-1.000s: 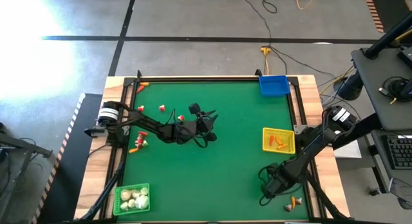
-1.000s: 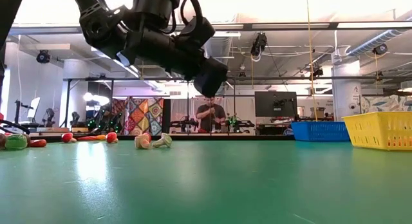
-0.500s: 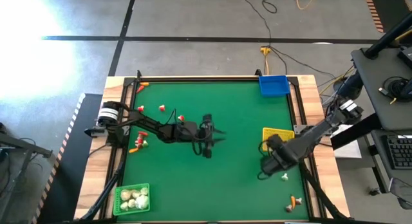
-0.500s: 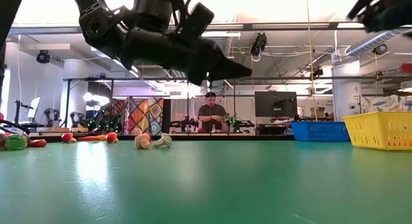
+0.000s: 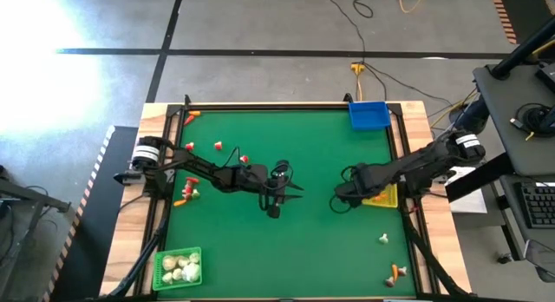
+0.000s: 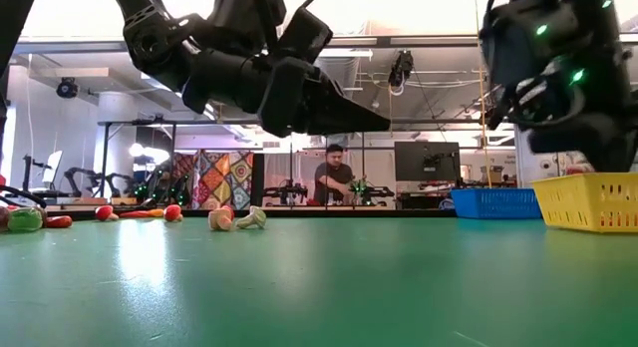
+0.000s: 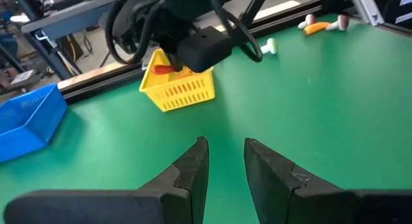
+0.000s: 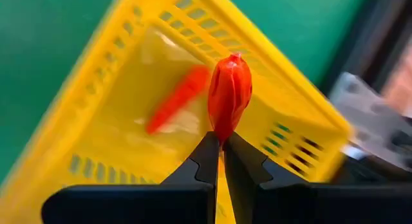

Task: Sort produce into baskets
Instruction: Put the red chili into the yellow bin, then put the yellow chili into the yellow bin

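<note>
The right gripper pinches a red pepper at its fingertips, held over the yellow basket, right of centre in the high view. A carrot lies inside that basket. The left gripper hangs mid-frame over the table, fingers slightly parted, holding nothing
</note>
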Robot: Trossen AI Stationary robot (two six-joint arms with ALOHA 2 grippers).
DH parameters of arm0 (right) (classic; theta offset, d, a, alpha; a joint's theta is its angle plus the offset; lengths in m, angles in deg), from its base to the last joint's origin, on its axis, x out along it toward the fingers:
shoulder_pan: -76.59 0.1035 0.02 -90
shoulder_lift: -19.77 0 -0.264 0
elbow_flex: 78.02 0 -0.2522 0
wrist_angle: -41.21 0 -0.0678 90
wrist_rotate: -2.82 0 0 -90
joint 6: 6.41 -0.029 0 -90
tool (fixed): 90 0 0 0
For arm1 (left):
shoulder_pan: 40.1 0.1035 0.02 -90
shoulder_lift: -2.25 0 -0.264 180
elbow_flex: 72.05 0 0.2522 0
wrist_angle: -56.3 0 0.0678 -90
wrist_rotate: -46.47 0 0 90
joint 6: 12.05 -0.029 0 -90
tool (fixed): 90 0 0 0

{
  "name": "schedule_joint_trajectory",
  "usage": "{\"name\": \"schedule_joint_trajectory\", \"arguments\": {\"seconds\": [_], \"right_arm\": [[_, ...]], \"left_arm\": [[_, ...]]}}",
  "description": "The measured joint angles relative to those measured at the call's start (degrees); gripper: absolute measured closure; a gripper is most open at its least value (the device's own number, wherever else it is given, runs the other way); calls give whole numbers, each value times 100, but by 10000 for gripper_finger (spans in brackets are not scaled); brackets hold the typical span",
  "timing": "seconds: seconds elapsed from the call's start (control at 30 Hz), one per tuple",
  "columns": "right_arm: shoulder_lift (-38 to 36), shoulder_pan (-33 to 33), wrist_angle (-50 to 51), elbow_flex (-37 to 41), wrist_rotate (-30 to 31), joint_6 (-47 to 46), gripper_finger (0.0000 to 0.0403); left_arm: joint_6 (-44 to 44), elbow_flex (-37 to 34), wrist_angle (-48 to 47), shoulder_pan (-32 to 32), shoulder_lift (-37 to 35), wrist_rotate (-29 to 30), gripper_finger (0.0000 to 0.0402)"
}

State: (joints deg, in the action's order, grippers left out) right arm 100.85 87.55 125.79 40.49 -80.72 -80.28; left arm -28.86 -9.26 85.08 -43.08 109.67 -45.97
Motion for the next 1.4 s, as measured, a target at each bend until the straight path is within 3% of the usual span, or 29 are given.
{"name": "schedule_joint_trajectory", "arguments": {"seconds": [0.4, 0.57, 0.7, 0.8, 0.93, 1.03, 1.17, 1.4], "right_arm": [[0, -215, -196, 195, -326, -28, 383], [0, -215, -165, 185, -409, 21, 330], [-4, -153, 600, -183, -760, -74, 289], [-4, 259, 1229, -703, -1075, -496, 271], [-2, 1180, 1175, -1326, -1576, -1534, 257], [60, 1945, 528, -1533, -1840, -2618, 248], [362, 2776, -420, -1447, -2969, -3977, 238], [1074, 3480, -2066, -1024, -3666, -4583, 214]], "left_arm": [[-6, 0, -23, 0, -1, 103, 318], [-14, 50, 50, 0, -2, 103, 318], [-18, 143, 50, 0, -9, 103, 318], [-21, 176, -40, 2, -9, 129, 318], [-3, 179, -70, 4, -9, 352, 318], [201, 179, -90, 4, -9, 397, 318], [250, 179, -101, 4, -9, 400, 318], [239, 181, -103, 7, -9, 400, 318]]}}
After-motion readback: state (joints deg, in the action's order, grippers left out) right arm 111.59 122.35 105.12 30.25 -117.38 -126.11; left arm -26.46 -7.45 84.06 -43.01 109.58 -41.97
